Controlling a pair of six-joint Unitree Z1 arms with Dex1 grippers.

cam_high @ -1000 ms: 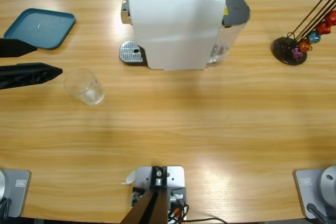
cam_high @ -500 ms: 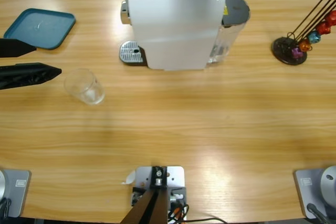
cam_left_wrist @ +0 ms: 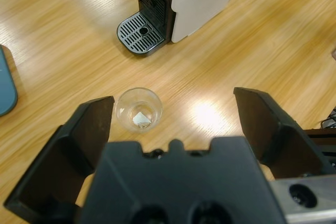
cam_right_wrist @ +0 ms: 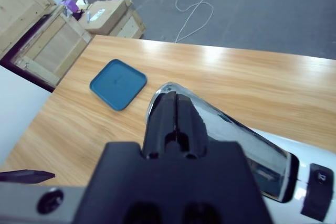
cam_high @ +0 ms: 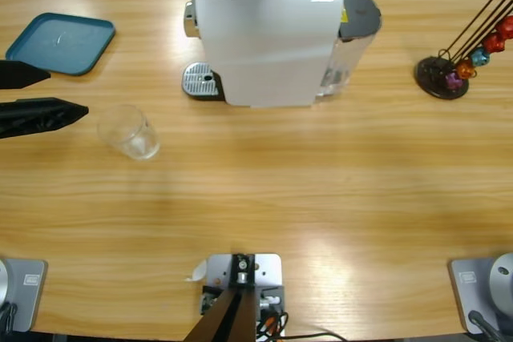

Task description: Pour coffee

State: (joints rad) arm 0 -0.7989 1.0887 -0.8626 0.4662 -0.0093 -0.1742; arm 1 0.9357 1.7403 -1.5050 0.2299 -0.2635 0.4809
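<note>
With the left gripper (cam_left_wrist: 173,114) spread wide short of the empty glass (cam_left_wrist: 139,109), the glass should be centred before closing; the right gripper (cam_right_wrist: 175,109), pressed together, sits on the machine's chrome lever (cam_right_wrist: 236,135).

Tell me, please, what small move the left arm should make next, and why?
Probably ease the left gripper forward around the empty glass. Its jaws are open with the glass between and ahead of them, untouched, while the drip tray of the coffee machine is bare.

The left gripper (cam_high: 36,95) reached in slanting downward from the side, its jaws spread wide. The right gripper (cam_right_wrist: 169,109) pointed forward at a slant, nearer level than down, jaws pressed together.
</note>
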